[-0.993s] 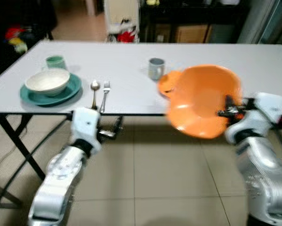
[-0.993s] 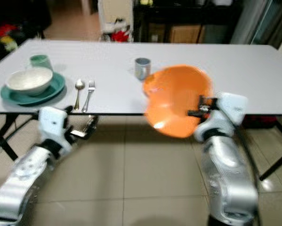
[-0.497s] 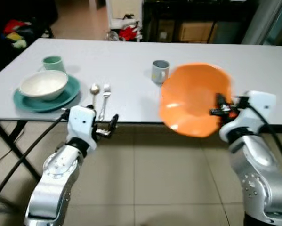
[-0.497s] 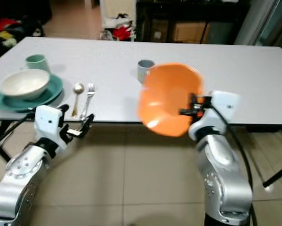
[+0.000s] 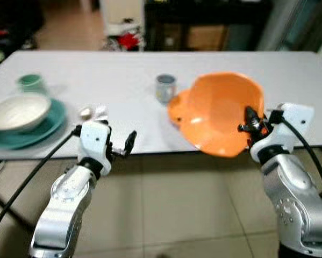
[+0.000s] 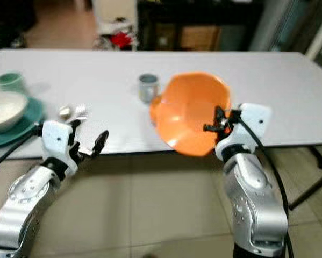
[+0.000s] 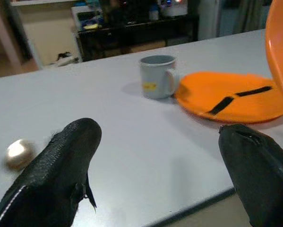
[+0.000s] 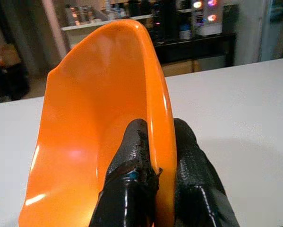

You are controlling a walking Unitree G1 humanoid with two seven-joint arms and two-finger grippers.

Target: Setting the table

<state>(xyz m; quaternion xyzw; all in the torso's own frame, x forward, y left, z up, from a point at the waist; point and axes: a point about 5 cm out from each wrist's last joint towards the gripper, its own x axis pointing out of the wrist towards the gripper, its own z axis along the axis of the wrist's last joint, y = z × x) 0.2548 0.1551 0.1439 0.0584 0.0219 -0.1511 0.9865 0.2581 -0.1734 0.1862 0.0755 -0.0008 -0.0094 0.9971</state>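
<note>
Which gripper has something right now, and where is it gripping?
The right gripper pinches the orange bowl by its rim, one finger on each side. The left gripper is open, holding nothing.

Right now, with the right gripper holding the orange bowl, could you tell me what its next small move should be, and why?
Probably carry the orange bowl forward over the orange plate and level it. The right gripper pinches the bowl's rim, holding it tilted at the table edge, while the plate beside the grey mug sits bare.

Domestic dining area: a white folding table [image 5: 247,59] laid with crockery stands on a beige tiled floor [image 5: 171,204], with a dark shelving unit [image 8: 198,28] of household items behind.
</note>
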